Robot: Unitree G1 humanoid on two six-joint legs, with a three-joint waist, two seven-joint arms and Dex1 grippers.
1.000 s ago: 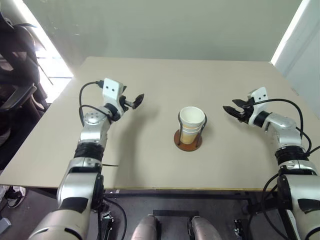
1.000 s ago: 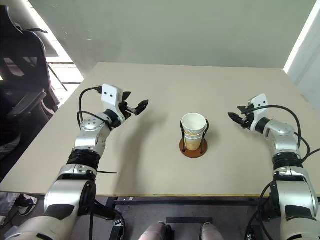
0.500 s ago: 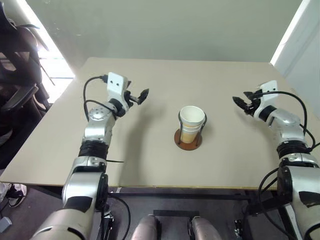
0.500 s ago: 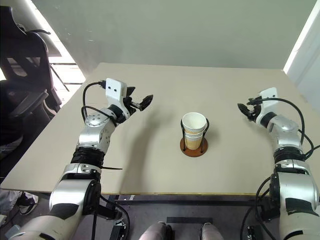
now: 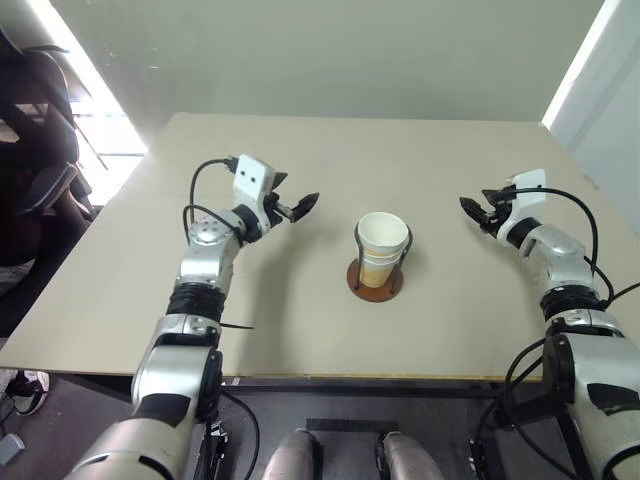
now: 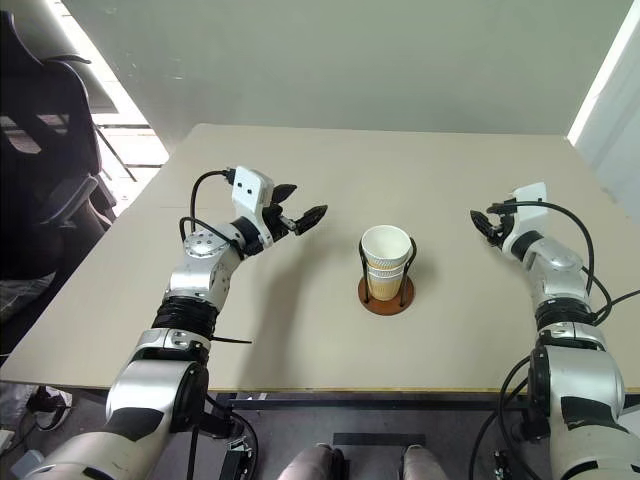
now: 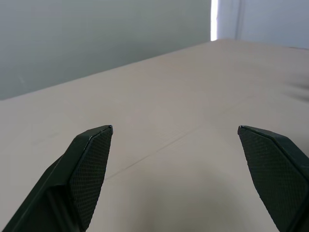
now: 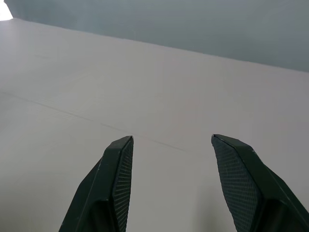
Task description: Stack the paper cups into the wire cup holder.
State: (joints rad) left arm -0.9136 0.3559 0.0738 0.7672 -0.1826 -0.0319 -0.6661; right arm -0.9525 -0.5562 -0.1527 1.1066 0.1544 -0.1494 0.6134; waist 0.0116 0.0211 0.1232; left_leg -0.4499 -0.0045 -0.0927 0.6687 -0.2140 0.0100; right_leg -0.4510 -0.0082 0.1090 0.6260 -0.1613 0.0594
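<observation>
Table (image 5: 300, 150) (beige) before grey wall (image 5: 330, 50)

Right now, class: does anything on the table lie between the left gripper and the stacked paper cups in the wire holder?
Nothing visible does. The left gripper, open and empty, and the paper cups nested in the wire cup holder are parted by bare table.

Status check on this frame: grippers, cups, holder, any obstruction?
Left gripper open, empty. Right gripper open, empty. Paper cups nested in wire cup holder, mid-table. Nothing in the way.
</observation>
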